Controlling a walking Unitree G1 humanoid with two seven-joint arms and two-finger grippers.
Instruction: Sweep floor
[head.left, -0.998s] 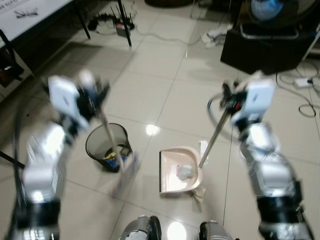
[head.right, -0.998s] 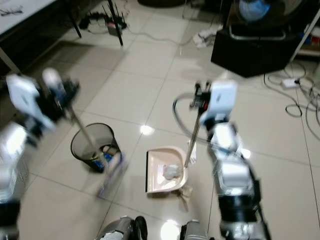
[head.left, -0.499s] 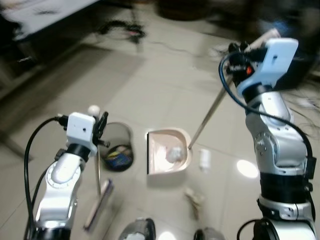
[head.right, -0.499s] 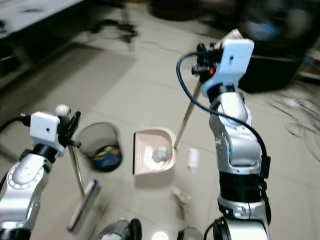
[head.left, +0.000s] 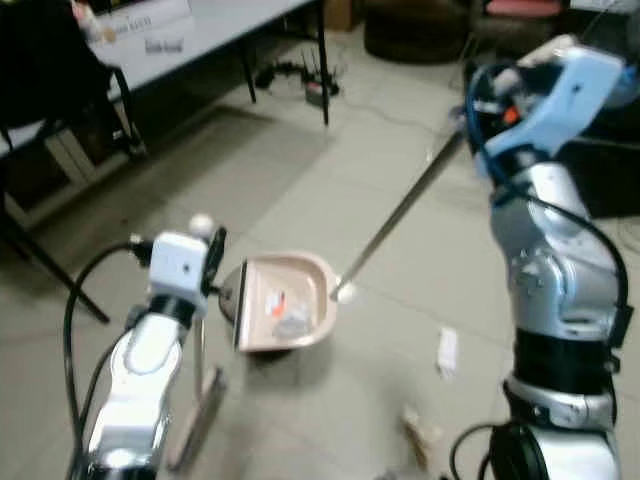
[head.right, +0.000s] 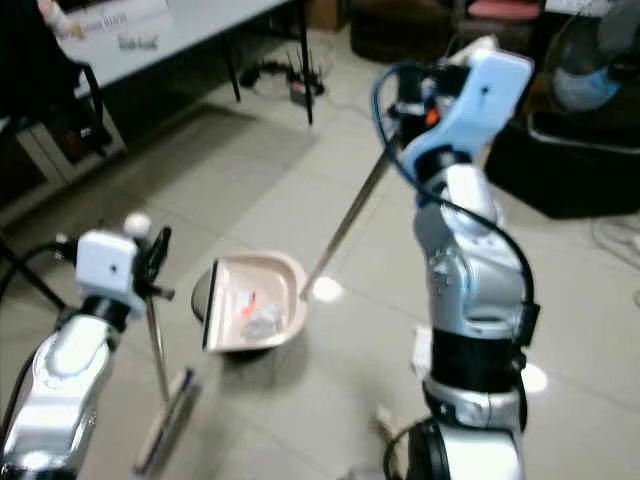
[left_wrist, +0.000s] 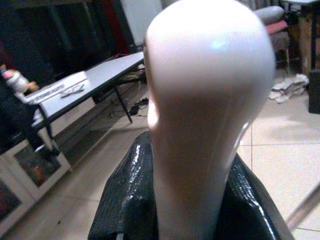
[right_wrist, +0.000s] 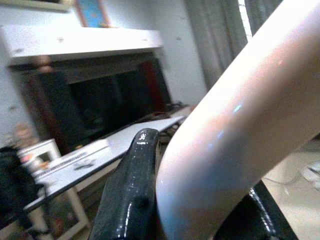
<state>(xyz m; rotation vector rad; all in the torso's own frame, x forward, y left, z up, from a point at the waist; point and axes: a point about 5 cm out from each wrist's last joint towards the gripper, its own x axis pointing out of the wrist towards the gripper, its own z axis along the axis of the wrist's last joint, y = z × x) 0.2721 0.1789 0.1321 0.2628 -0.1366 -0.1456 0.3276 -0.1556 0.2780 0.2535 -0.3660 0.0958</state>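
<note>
Lifted off the floor since a second ago, the dustpan (head.left: 285, 303) now hangs over the bin (head.left: 228, 300), debris inside, tipped toward nine o'clock. Right claw (head.right: 412, 103) grips its long handle (head.left: 400, 210); left claw (head.left: 208, 265) grips the broom (head.left: 197, 400). Judged partway: scraps (head.left: 447, 350) remain on the floor (head.left: 340, 400) at five o'clock.

Glossy beige plastic dustpan (head.left: 285, 302) on thin metal shaft (head.left: 400, 208); glossy tiled floor (head.left: 390, 380); smooth white plastic broom handle (left_wrist: 207, 100); textured black fingers (right_wrist: 131, 195).
</note>
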